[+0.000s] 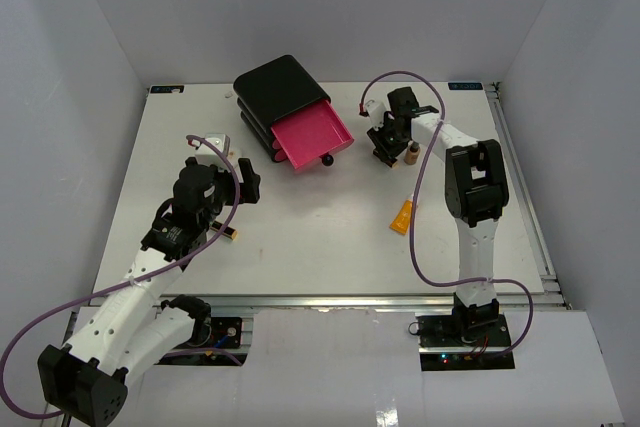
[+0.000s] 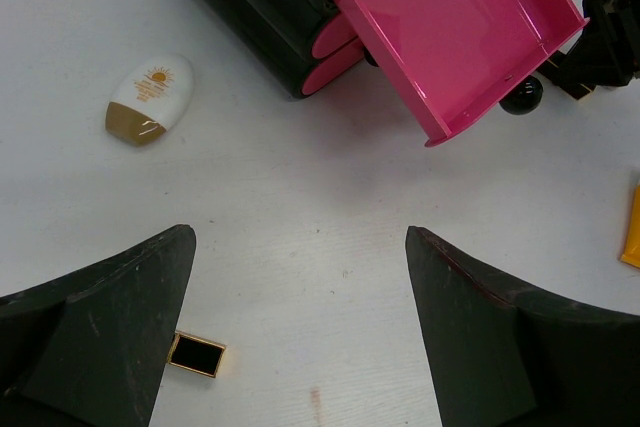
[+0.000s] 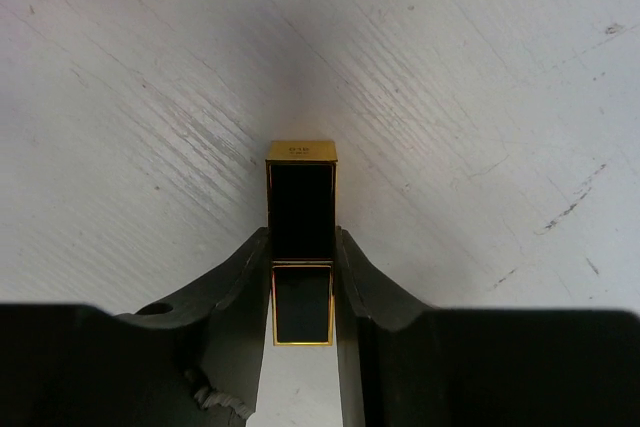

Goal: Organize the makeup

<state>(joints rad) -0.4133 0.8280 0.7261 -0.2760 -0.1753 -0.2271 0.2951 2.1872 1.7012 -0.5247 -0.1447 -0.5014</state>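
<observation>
My right gripper (image 1: 384, 144) is shut on a black-and-gold lipstick tube (image 3: 301, 192), held close over the white table just right of the open pink drawer (image 1: 312, 134). In the right wrist view its fingers (image 3: 352, 272) clamp the tube's sides. A small tan dark-capped bottle (image 1: 411, 153) stands right beside that gripper. An orange squeeze tube (image 1: 403, 217) lies mid-right and shows at the edge of the left wrist view (image 2: 632, 232). The second lipstick (image 2: 196, 354) lies on the table by my left finger. My left gripper (image 2: 300, 277) is open and empty above the table.
The black box (image 1: 278, 87) with pink drawers stands at the back centre, its top drawer (image 2: 455, 32) pulled out and empty, with a black knob (image 2: 521, 97). A white flat bottle with a tan cap (image 2: 150, 99) lies left of the box.
</observation>
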